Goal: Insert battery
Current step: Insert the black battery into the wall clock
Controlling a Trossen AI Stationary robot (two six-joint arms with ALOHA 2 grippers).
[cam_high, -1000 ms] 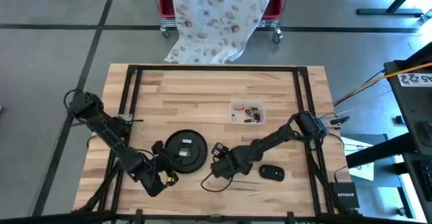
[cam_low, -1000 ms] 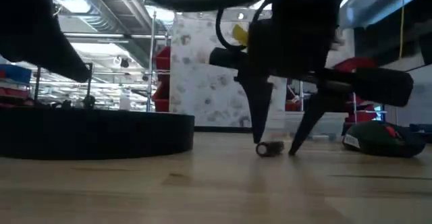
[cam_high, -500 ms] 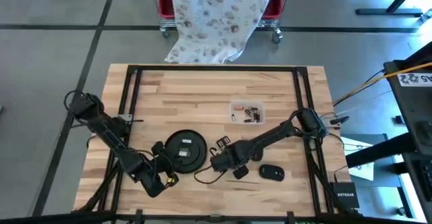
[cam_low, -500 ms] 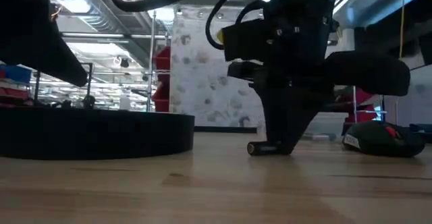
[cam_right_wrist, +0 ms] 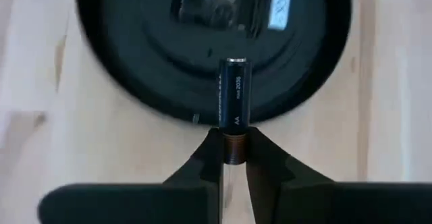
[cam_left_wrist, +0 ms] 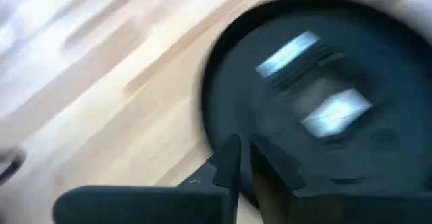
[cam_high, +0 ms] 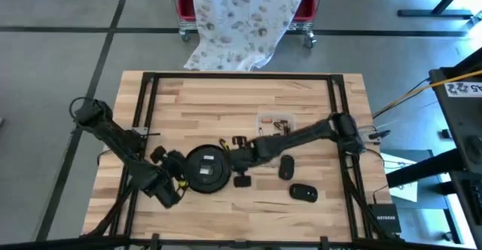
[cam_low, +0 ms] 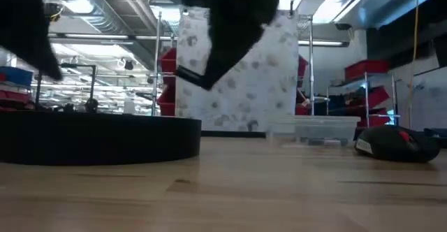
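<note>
The right wrist view and the low view show the AA battery (cam_right_wrist: 233, 106): the right gripper (cam_right_wrist: 233, 158) pinches its copper end, the body projecting over the rim of the round black device (cam_right_wrist: 135, 69). From above, the right arm reaches across to that device (cam_high: 207, 167). The left gripper (cam_left_wrist: 241, 158), fingers together and empty, sits at its opposite edge.

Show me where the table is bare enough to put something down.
Bare wood lies along the table's far strip, beyond the small clear tray. Crowded: the near middle, with the round black device, both grippers, right gripper holding the battery, and the mouse.
</note>
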